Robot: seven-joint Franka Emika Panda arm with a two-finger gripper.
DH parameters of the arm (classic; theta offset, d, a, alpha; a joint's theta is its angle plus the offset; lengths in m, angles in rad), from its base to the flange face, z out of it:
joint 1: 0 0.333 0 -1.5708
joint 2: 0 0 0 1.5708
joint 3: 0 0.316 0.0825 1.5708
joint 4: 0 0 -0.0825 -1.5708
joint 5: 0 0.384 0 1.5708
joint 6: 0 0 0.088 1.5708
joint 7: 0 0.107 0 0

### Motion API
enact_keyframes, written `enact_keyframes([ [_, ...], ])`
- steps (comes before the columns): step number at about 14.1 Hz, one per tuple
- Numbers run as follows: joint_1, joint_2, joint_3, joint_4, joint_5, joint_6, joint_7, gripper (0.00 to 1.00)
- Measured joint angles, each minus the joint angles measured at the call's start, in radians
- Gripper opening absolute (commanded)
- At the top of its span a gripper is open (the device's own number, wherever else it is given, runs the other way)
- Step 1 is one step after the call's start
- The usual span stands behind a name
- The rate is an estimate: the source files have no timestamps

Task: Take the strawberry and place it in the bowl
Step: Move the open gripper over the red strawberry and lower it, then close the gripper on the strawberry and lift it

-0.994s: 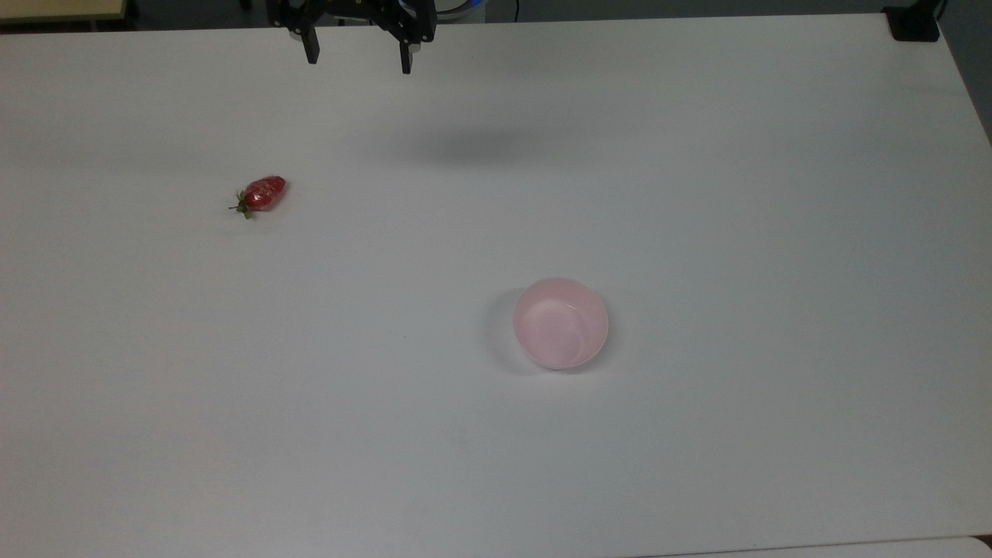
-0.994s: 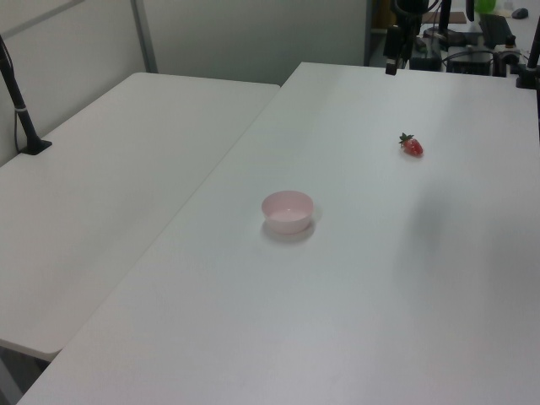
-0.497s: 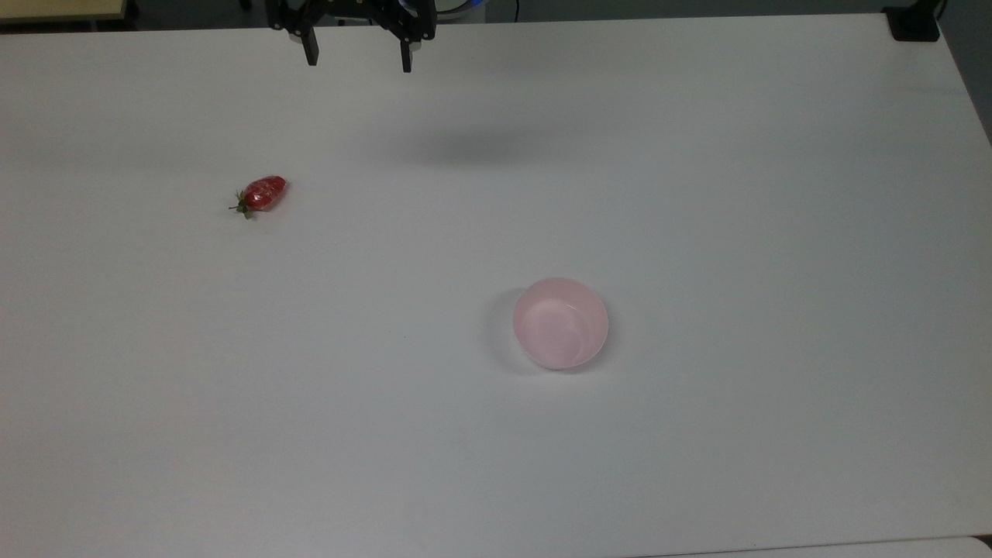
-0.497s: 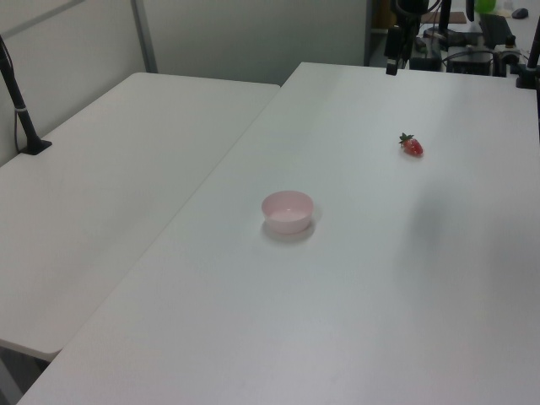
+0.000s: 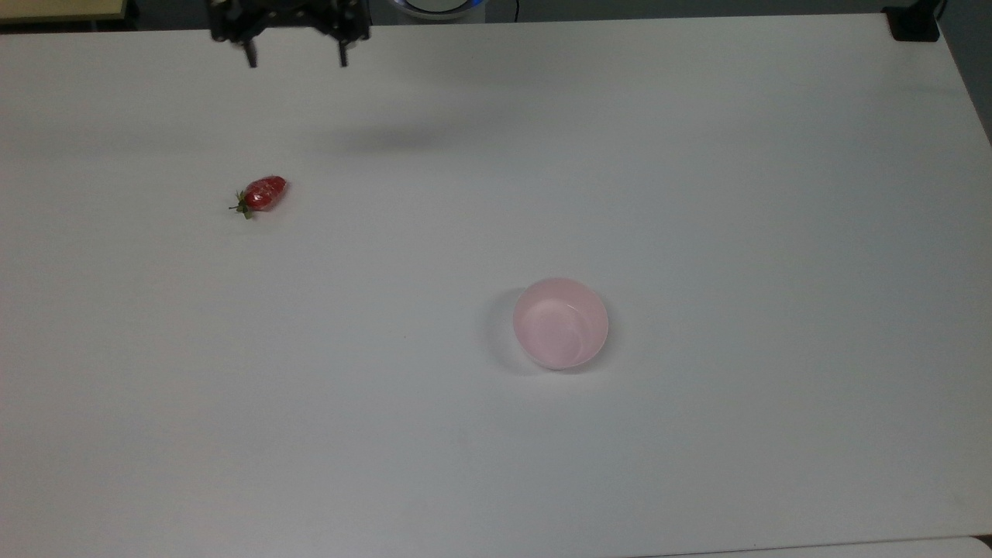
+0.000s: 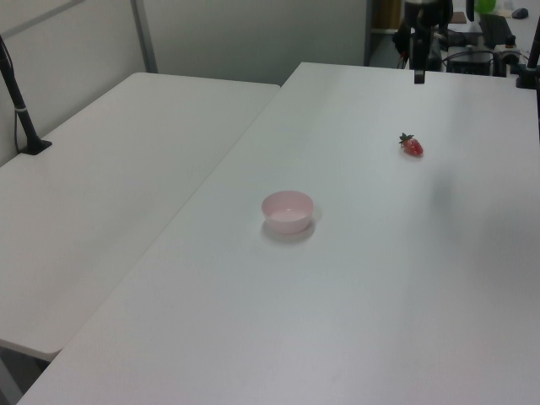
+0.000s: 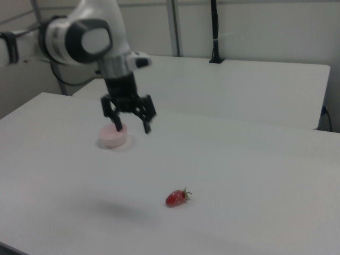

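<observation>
Approach phase, nothing grasped. Gripper (image 5: 296, 60) is up off the table (image 5: 697, 194), fingers spread wide with empty air between them; the right view shows it hanging (image 7: 133, 127) well above the surface.

Strawberry (image 5: 263, 194) lies on its side on the bare table, well apart from the gripper, leafy end toward the top view's lower left. In the right view it's (image 7: 176, 197) lower in frame than the gripper, with the gripper's shadow off toward the right view's left. Bowl (image 5: 560, 323) sits upright and empty, well apart from the berry toward the top view's lower right; in the left view it's (image 6: 288, 211) mid-table, with the berry (image 6: 412, 147) further back toward the left view's right.

How I'd run this step:
- Centre over the red body, not the leaves. I'd check against all three views before descending.
- Rotate the wrist so the fingers close across the short axis. Berry lies diagonal in the top view, so I'd want the finger line perpendicular to that.
- Keep the fingers spread through the descent, and stop just shy of the table.
- Close gently. It looks glossy and rounded, so my guess is it squirts sideways if pinched off-centre or near the tapered tip.
- Lift straight up before traversing to the bowl.
</observation>
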Motion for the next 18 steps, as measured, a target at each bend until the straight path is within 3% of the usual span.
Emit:
enact_keyframes([
  [3, -0.024, 0.029, -0.100, -0.141, 0.007, 0.219, 0.014, 1.00],
  [5, -0.033, 0.067, -0.143, -0.182, 0.017, 0.286, 0.066, 1.00],
  [11, -0.090, 0.191, -0.158, -0.219, 0.095, 0.455, 0.205, 1.00],
  [16, -0.084, 0.273, -0.156, -0.239, 0.137, 0.565, 0.321, 0.99],
  [17, -0.083, 0.283, -0.151, -0.245, 0.137, 0.573, 0.325, 0.90],
  [18, -0.083, 0.289, -0.147, -0.247, 0.137, 0.573, 0.329, 0.74],
])
